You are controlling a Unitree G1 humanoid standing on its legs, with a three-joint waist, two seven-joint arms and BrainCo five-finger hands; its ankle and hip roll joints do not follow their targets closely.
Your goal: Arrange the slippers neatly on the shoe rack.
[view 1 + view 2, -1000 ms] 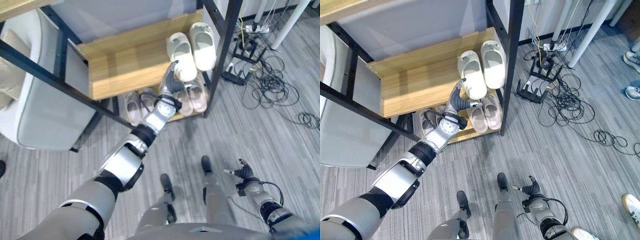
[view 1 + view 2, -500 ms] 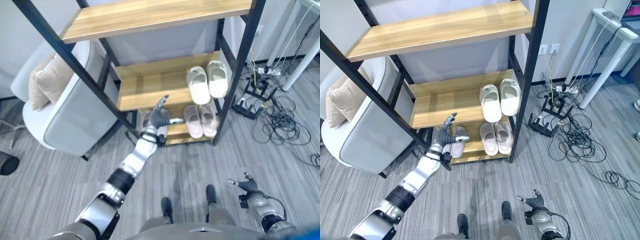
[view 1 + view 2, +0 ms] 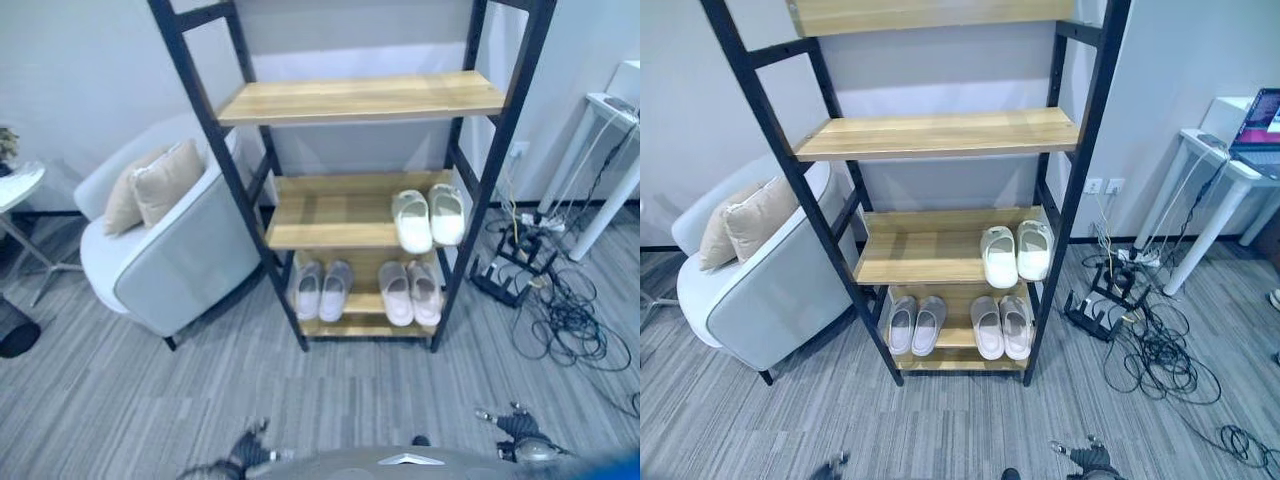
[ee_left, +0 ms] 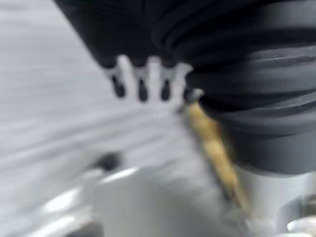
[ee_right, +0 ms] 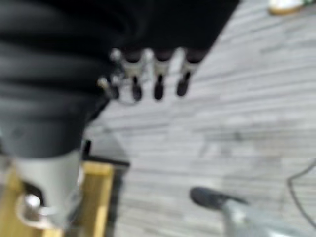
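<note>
Hanging low and empty, fingers loosely spread, left hand (image 3: pixel 245 452) and right hand (image 3: pixel 512 428) sit well below the rack (image 3: pixel 345 215) with three slipper pairs (image 3: pixel 428 217) shelved; risk: a careless reach could nudge pairs askew.

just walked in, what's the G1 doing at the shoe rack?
Nothing is being handled at this moment. Three pairs of slippers sit on the shoe rack: a white pair on the middle shelf and two pinkish pairs side by side on the bottom shelf. The left hand and right hand hang low over the floor, fingers straight and holding nothing.
</note>
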